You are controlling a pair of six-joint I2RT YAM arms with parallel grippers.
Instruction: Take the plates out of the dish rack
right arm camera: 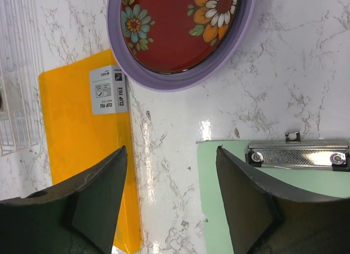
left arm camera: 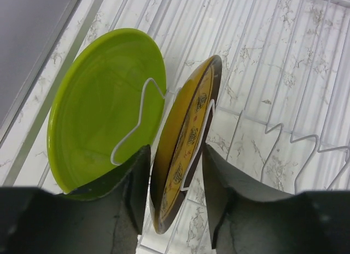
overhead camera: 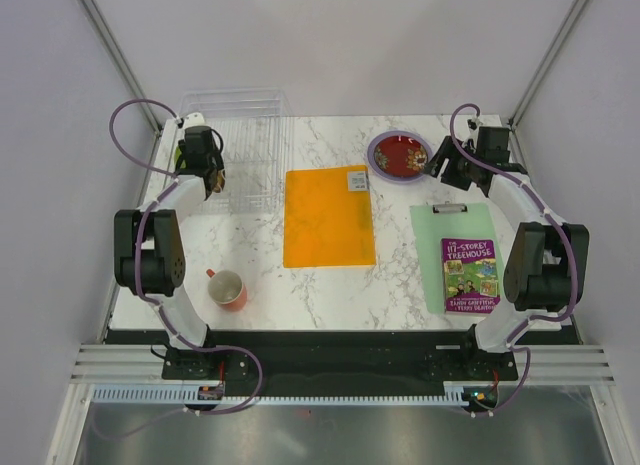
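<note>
Half done: the dark red plate (right arm camera: 175,30) sits on the lavender plate (right arm camera: 180,83), out on the tabletop (right arm camera: 284,90). The lime green plate (left arm camera: 104,106) and yellow plate (left arm camera: 186,139) stand in the dish rack (overhead camera: 250,145). The left hand (left arm camera: 175,155) straddles the yellow rim, whether pinched cannot be told; the right hand (right arm camera: 170,153) gapes empty near the stack.
</note>
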